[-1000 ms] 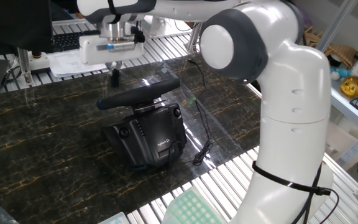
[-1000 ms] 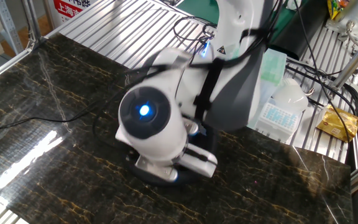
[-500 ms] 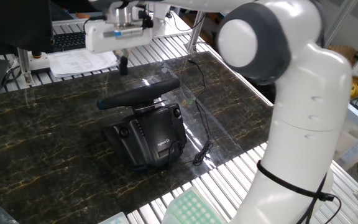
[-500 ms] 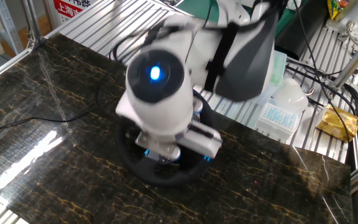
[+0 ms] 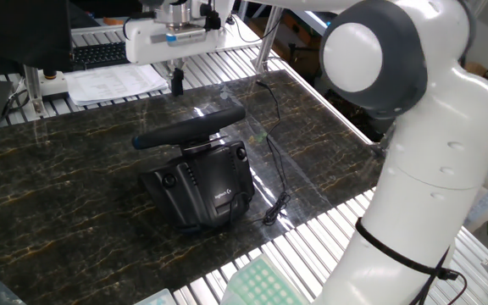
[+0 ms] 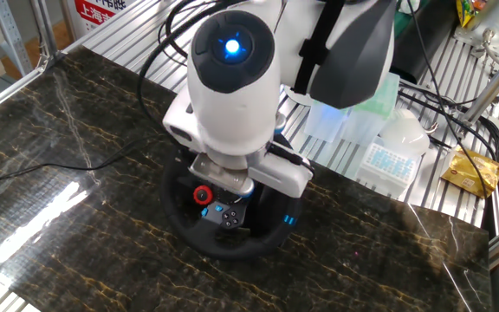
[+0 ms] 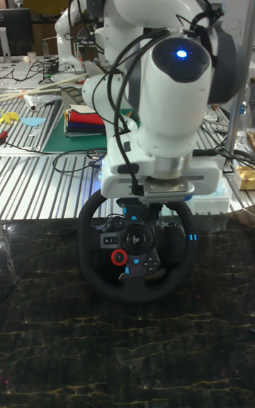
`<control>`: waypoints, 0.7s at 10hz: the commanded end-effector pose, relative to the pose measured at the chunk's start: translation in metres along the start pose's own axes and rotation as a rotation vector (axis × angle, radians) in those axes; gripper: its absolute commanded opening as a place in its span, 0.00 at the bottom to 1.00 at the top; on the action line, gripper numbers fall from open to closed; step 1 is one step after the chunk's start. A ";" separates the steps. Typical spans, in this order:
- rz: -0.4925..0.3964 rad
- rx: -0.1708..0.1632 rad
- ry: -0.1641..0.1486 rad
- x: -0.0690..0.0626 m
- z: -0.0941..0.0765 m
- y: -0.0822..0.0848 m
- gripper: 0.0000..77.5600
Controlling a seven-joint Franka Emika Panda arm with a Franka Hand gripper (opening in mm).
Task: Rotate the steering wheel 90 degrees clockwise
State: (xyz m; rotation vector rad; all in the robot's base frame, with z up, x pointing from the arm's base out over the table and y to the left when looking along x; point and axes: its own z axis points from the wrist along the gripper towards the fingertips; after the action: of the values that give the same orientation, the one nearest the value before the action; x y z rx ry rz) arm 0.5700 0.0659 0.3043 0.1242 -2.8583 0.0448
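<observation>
Hanging above and behind the steering wheel (image 5: pixel 189 127), the jaws (image 5: pixel 176 82) grip nothing; only a dark fingertip pair shows beneath the white hand, apparently close together, though whether they are fully closed I cannot tell. Air separates them from the rim on every side, so no contact with the wheel exists now.

Directly below and a little forward of the jaws, the wheel sits tilted on its boxy black base (image 5: pixel 206 186), rim facing up and away from the arm's column. In the tall fixed view the blue stripe mark (image 7: pixel 191 239) lies on the rim's right side, at roughly three o'clock, not at the top. By my judgement that is where a quarter turn clockwise would leave a top-centre mark, so the turn looks done and the raised pose reads as a release.

Further out, a thin black cable (image 5: pixel 276 182) trails from the base across the dark marbled tabletop (image 5: pixel 58 195) toward its near edge, well clear of the jaws. The base stands mid-tabletop, presumably so the arm can reach over the rim from above.
</observation>
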 end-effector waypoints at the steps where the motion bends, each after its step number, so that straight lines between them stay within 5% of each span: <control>1: 0.023 0.019 -0.096 0.016 -0.012 -0.011 0.00; 7: 0.036 0.010 -0.164 0.018 -0.018 -0.024 0.00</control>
State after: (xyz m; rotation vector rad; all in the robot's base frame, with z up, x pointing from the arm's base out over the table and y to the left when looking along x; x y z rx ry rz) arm 0.5550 0.0482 0.3262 0.0827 -3.0152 0.0712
